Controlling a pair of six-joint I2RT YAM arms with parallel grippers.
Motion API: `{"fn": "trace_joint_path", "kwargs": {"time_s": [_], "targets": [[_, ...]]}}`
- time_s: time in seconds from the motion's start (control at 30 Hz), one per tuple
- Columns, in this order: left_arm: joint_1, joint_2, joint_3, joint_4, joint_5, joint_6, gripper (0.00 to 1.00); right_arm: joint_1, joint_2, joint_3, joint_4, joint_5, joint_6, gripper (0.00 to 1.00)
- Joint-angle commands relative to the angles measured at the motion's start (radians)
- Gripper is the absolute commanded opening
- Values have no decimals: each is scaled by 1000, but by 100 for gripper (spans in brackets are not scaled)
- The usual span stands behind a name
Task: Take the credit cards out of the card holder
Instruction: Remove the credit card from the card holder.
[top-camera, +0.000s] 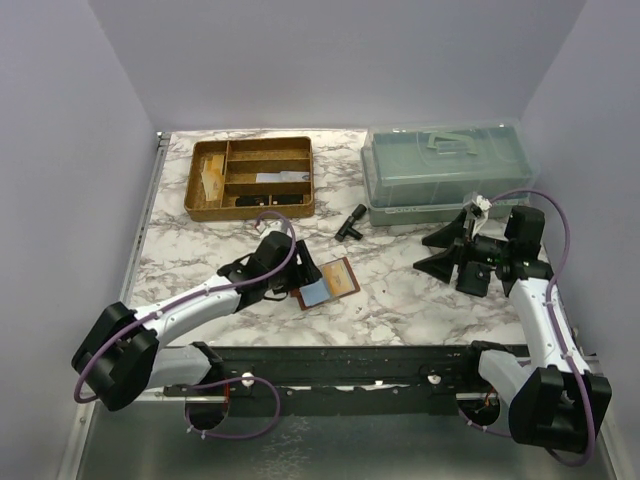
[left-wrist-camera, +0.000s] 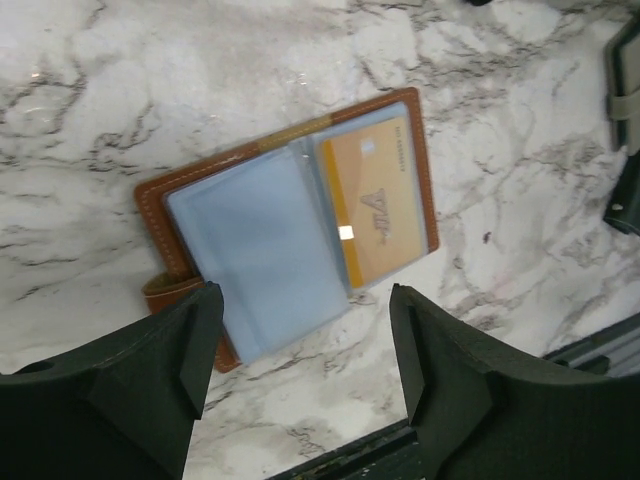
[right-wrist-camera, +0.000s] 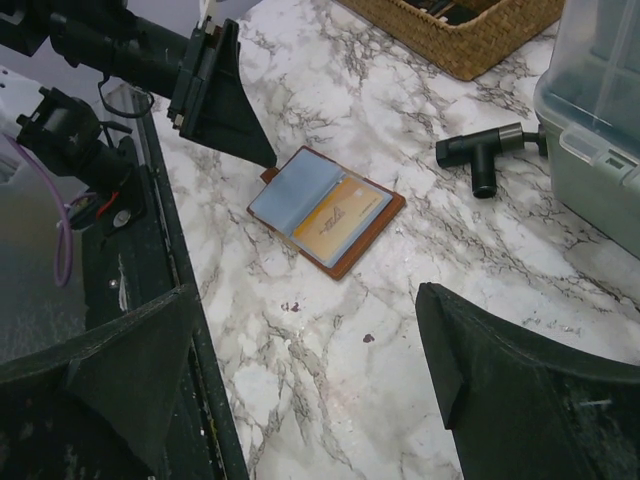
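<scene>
Our left claw (left-wrist-camera: 302, 335) hangs right over the card holder (left-wrist-camera: 150, 205), jaws wide apart, nothing in them; the right claw (right-wrist-camera: 300, 335) is wide open and empty too, well off. Holder lies open on the desk (left-wrist-camera: 100, 80), orange credit card (left-wrist-camera: 385, 210) in its clear sleeve (left-wrist-camera: 260, 250). We'd pinch the card alone, not the plastic, and slide it out flat.

Soft, even light, faint shadows; one small glare spot on the card holder (left-wrist-camera: 290, 220).
</scene>
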Motion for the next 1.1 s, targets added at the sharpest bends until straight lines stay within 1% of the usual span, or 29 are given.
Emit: {"fn": "trace_joint_path", "kwargs": {"time_s": [0.0,0.23,0.33,0.37,0.47,0.53,0.6,0.67,0.7,0.93,1.03,1.07], "targets": [[-7,-5,-15,-91,-104,57,74,8,34,-11,28,16,32,97],[-2,-52,-102,-101,-120,-50,77,62,56,-17,52,33,49,96],[20,-64,-126,-93,-122,-61,76,80,59,-21,56,41,51,96],[36,-65,-138,-72,-108,-51,76,87,60,-22,58,42,53,96],[126,-74,-184,36,22,-23,75,107,71,-24,61,47,54,96],[175,-77,-214,106,110,-22,73,119,76,-25,61,56,51,96],[203,-74,-231,138,153,-35,70,131,82,-25,62,56,52,96],[216,-64,-242,167,181,-43,64,137,85,-25,64,52,54,96],[219,-56,-245,173,189,-45,62,139,88,-25,65,53,54,96],[228,31,-249,233,221,-47,61,164,101,-25,67,59,55,96],[230,69,-242,246,218,-45,51,173,111,-26,67,66,54,96],[230,78,-241,246,214,-45,51,176,117,-25,67,74,53,96]]}}
